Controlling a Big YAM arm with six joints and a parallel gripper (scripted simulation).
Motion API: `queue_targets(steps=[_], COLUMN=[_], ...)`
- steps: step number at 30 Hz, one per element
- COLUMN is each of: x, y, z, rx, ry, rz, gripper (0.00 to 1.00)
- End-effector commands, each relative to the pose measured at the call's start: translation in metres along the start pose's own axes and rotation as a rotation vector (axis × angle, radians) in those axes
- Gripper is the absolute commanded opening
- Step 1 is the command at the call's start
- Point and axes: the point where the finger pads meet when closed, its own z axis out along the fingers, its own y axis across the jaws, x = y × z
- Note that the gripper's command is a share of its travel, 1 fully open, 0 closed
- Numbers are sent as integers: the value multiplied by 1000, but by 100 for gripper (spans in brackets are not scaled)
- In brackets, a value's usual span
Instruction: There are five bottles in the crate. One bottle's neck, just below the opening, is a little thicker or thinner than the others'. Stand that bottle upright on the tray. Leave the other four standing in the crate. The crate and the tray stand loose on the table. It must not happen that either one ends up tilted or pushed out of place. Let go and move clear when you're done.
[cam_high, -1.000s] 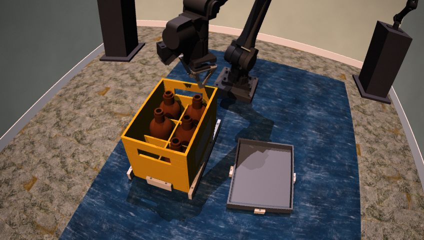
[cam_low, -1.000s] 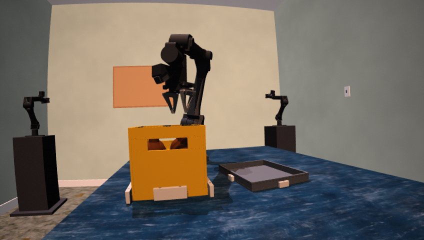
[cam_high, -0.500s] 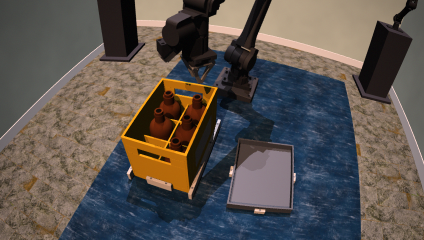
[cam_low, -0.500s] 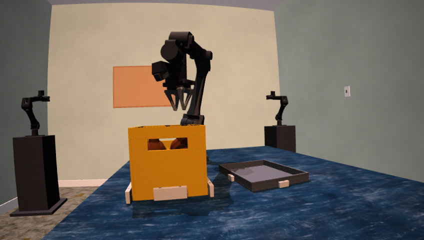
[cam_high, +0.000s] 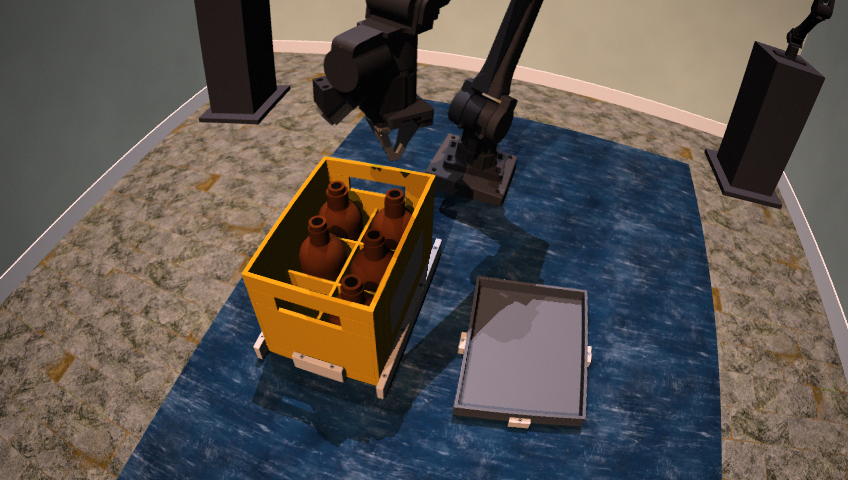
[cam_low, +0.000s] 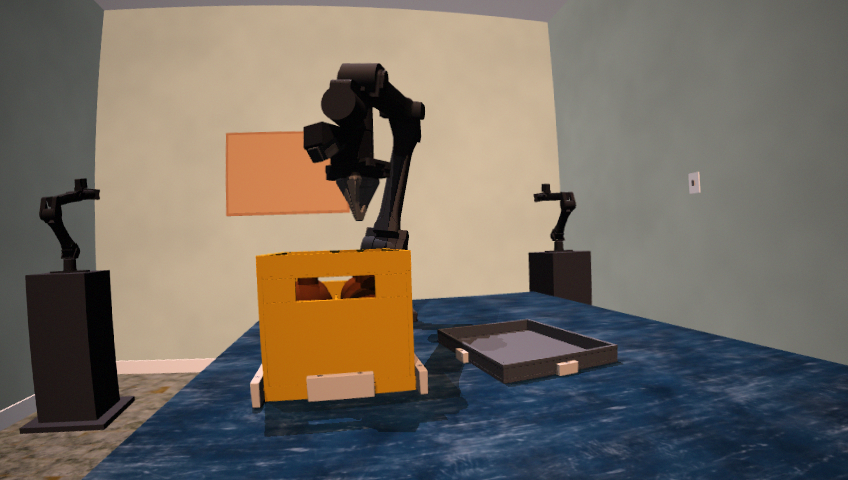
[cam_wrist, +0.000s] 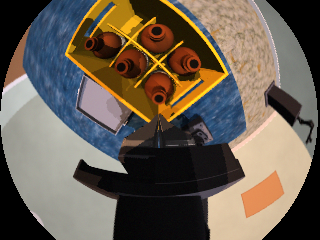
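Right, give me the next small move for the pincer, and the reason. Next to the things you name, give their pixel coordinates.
I'd open the pincer (cam_high: 393, 158) (cam_low: 358, 218) (cam_wrist: 158, 118) where it hangs, before lowering it toward any neck. Its fingers are shut on nothing, above the crate (cam_high: 318, 330) (cam_low: 339, 333) (cam_wrist: 102, 84), and all five bottles stand in there, so opening here should touch nothing.

- Your fingers (cam_high: 395, 155) (cam_low: 358, 217), spread apart a second ago, have now come together at their tips.
- You have nothing between them.
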Motion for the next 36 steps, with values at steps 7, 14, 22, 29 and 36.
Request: queue_targets(steps=[7, 14, 22, 29, 36], x=[-10, -10, -65, -66, -75], y=[4, 4, -30, -57, -63], z=[-17, -17, -21, 4, -10], rx=[-12, -12, -13, 4, -5], ry=[-34, -34, -62, 24, -26], rz=[-8, -8, -6, -21, -2], gripper=[0, 0, 0, 61, 61])
